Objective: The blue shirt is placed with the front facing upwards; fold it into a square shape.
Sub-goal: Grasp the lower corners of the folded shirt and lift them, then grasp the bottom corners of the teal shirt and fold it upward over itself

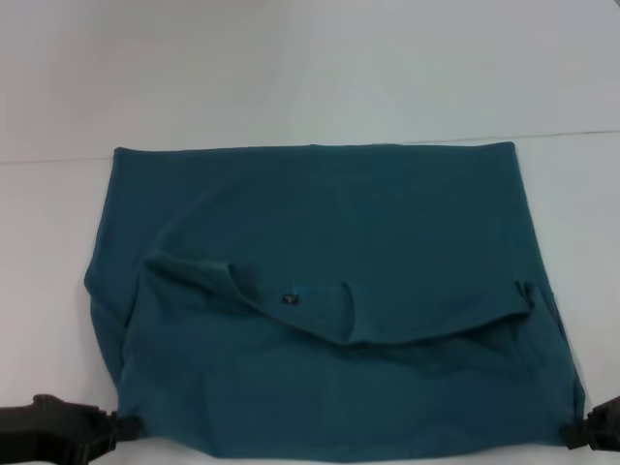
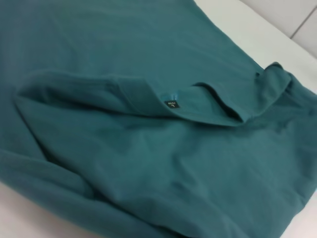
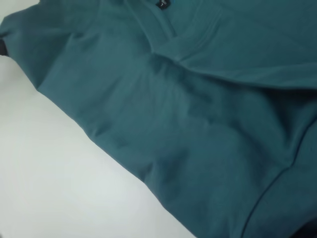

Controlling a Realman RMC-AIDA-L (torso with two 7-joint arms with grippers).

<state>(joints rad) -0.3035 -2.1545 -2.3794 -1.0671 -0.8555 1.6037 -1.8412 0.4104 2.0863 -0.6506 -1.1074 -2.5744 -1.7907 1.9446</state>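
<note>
White desk (image 1: 58,242) under plain light. Dark teal-blue cotton shirt (image 1: 329,291) lying centred, part-folded, soft and limp; best taken at corners. Left gripper (image 1: 121,426) and right gripper (image 1: 573,433) moving, each clamping a near corner.

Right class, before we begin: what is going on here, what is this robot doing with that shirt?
The robot is partway through folding the blue shirt, which lies on a white table. The shirt is already folded over on itself: its collar edge with the small dark neck label lies across the middle, and no chest lettering shows. The left gripper holds the shirt's near left corner and the right gripper at its near right corner, both at the table's near edge.
</note>
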